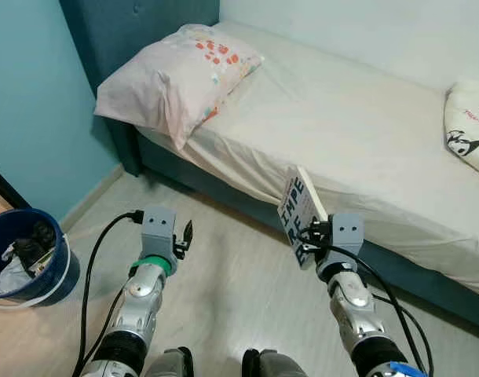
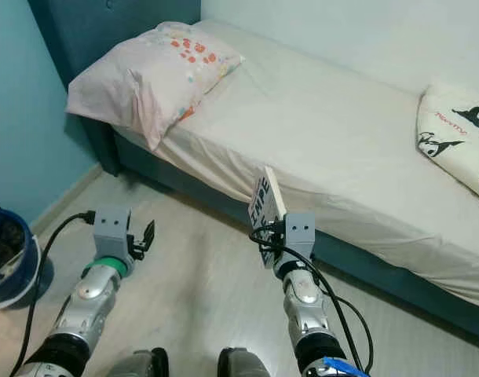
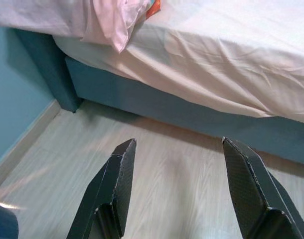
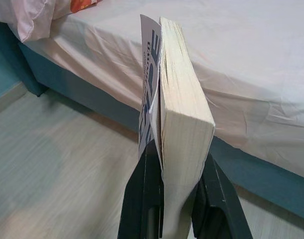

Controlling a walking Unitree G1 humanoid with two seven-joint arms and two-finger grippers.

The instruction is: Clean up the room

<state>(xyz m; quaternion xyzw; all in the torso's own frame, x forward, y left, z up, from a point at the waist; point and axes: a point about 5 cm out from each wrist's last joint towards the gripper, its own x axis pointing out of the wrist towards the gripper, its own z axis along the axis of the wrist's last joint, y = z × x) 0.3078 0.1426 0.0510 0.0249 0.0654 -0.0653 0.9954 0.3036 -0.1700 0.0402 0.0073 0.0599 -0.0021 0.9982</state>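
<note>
Gripping book (image 4: 178, 99) in right claw (image 4: 178, 196) | bed (image 1: 357, 126) | wood floor (image 1: 224, 275)

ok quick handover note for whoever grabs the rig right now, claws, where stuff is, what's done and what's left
Right claw: shut on a paperback book, held upright above the floor just short of the bed.
Left claw: open, empty, hovering over the floor.
Pillow lies at the head of the bed, a cartoon-print cushion at the far end. Blue bin with rubbish stands by the teal wall on the robot's left.
Done: book picked up.
Left: put the book somewhere; the spot is not evident.
</note>
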